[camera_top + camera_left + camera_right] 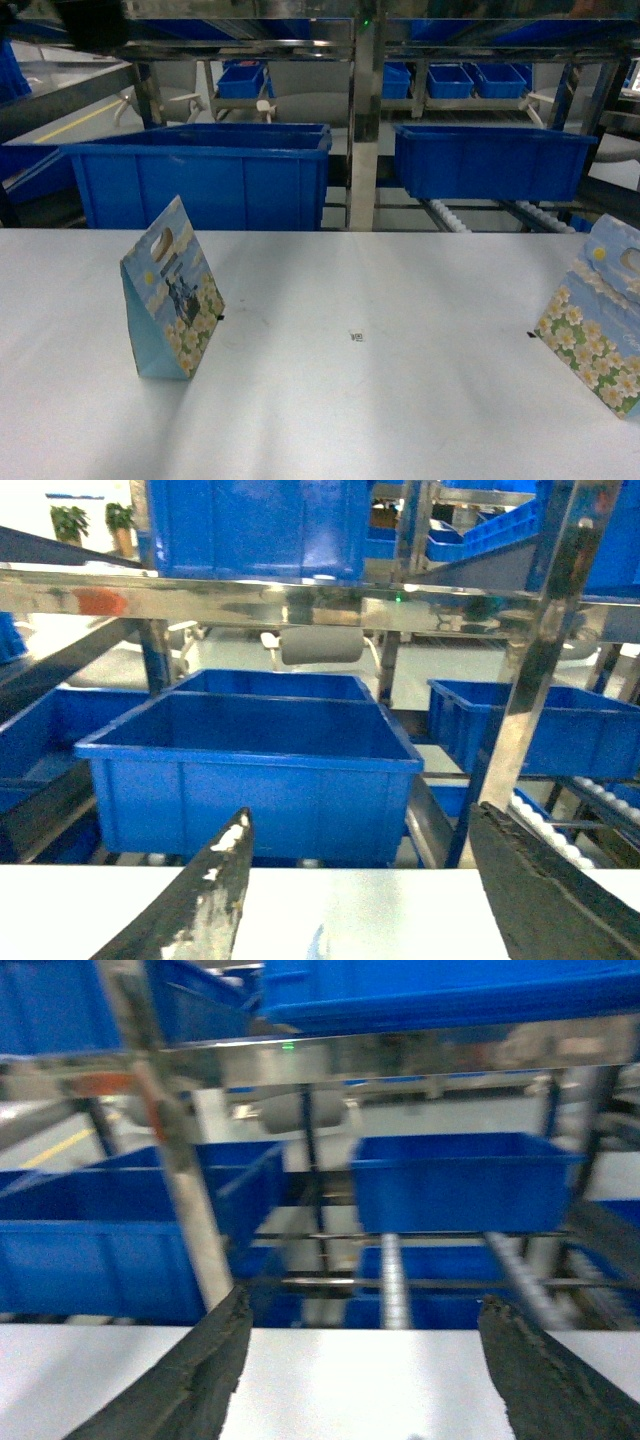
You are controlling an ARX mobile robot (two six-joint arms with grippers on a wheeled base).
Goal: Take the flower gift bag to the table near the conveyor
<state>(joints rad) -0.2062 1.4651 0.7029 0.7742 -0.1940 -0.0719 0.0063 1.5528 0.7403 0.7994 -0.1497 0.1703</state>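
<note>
Two flower gift bags stand upright on the white table (350, 400). One is light blue with daisies and a dark figure (172, 292), at the left. The other has daisies on green (598, 322) and is cut off by the right edge. Only a blurred part of my left gripper shows in the head view, at the top left corner. In the left wrist view my left gripper (365, 815) is open over the table (380, 910), with nothing between its fingers. A faint blue sliver (318, 946) sits at the bottom edge; I cannot tell what it is. My right gripper (365, 1300) is open and empty above the table (370, 1380).
Behind the table's far edge stands the conveyor, a steel frame (365, 100) with white roller tracks (445, 215). Large blue bins (200, 175) (490, 160) sit on it, with more on the shelves above and behind. A tiny black mark (356, 336) lies mid-table.
</note>
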